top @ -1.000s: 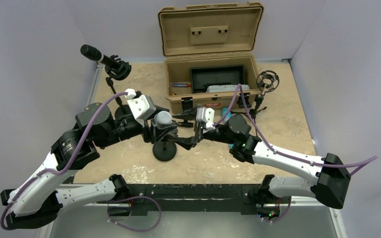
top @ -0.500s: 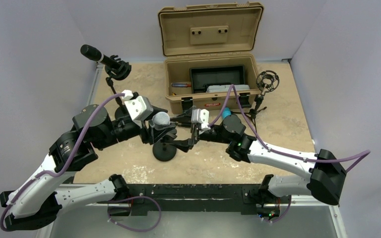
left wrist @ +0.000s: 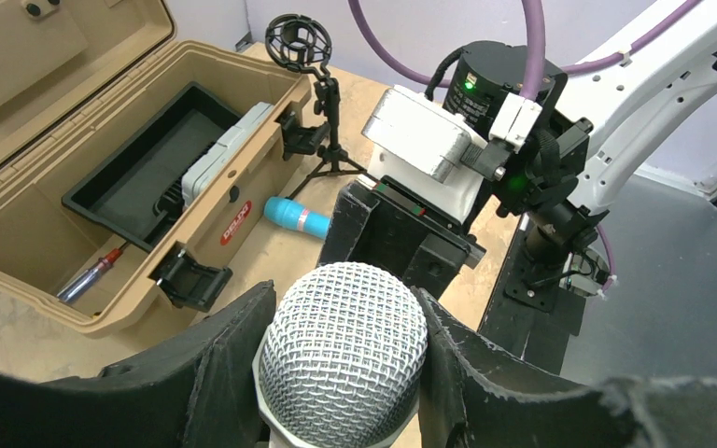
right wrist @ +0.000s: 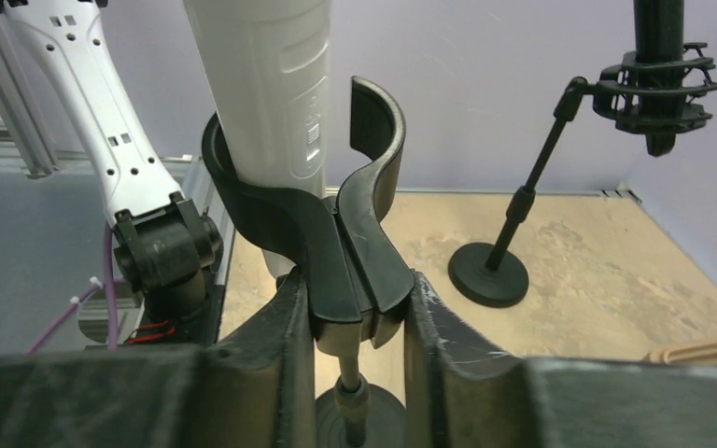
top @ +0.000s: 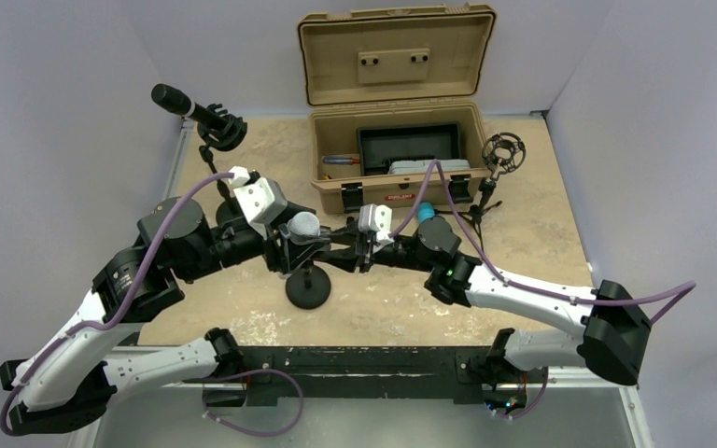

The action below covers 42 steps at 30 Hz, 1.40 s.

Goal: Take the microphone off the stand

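The microphone (top: 303,225) has a white body (right wrist: 266,75) and a silver mesh head (left wrist: 344,350). It stands upright in the black clip (right wrist: 336,233) of a short stand with a round base (top: 308,292). My left gripper (left wrist: 341,310) is shut on the mesh head, one finger on each side (top: 291,241). My right gripper (right wrist: 359,289) is shut on the stem end of the clip, just under the cradle (top: 341,245). The thin stand post (right wrist: 348,397) runs down between its fingers.
An open tan toolbox (top: 397,194) stands behind, with a tray and tools inside (left wrist: 243,177). A black microphone on a stand (top: 187,105) is at the back left. A shock-mount stand (top: 502,154) is at the right. A blue cylinder (top: 425,212) lies before the box.
My right gripper shut on the clip. The left gripper kept its hold on the mesh head.
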Motion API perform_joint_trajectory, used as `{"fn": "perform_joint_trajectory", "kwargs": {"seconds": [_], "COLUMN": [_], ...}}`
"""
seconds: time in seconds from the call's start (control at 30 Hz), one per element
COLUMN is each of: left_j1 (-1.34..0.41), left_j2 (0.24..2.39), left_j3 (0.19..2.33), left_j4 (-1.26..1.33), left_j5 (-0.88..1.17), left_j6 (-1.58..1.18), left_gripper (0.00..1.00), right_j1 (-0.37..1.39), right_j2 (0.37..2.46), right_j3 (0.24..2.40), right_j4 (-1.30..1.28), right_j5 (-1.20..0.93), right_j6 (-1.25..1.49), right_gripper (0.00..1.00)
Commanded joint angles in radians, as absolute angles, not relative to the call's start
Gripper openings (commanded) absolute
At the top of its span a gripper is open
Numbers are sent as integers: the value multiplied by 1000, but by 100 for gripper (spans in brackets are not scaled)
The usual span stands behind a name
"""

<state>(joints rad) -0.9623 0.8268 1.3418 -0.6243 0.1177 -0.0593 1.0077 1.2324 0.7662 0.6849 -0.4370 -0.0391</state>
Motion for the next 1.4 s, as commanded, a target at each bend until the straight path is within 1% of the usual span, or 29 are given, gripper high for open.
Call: {"fn": "perform_joint_trajectory", "kwargs": {"seconds": [0.0, 0.13, 0.23, 0.4, 0.53, 0.7, 0.83, 1.0, 1.13, 1.37], "left_j1": [-962, -963, -963, -962, -962, -962, -962, -962, -962, -969], "left_j2": [832, 849, 874, 916, 916, 940, 976, 1043, 1098, 1128], "left_j3": [1340, 1345, 1383, 1446, 1447, 1536, 1597, 1701, 1809, 1901], "left_j4": [-587, -563, -567, -610, -621, -659, -706, -725, -758, -751], "left_j5": [109, 74, 8, -156, -259, -184, -171, -106, -156, -189], "left_j6": [-97, -108, -120, -127, -161, -141, -117, -129, -181, -171], "left_gripper": [0, 0, 0, 0, 0, 0, 0, 0, 0, 0], "right_j1": [1012, 1012, 1012, 1012, 1011, 1011, 1011, 1011, 1011, 1011], "right_j2": [1131, 1090, 1070, 985, 940, 969, 971, 1051, 1063, 1117], "right_j3": [759, 764, 769, 710, 665, 679, 665, 715, 725, 763], "right_j4": [751, 681, 601, 571, 564, 539, 609, 574, 573, 512], "right_j5": [-359, -276, -214, -125, -76, -72, -101, -107, -81, -11], "right_j6": [-32, -16, -22, -22, -19, -8, 35, 24, 20, 13], "right_gripper": [0, 0, 0, 0, 0, 0, 0, 0, 0, 0]}}
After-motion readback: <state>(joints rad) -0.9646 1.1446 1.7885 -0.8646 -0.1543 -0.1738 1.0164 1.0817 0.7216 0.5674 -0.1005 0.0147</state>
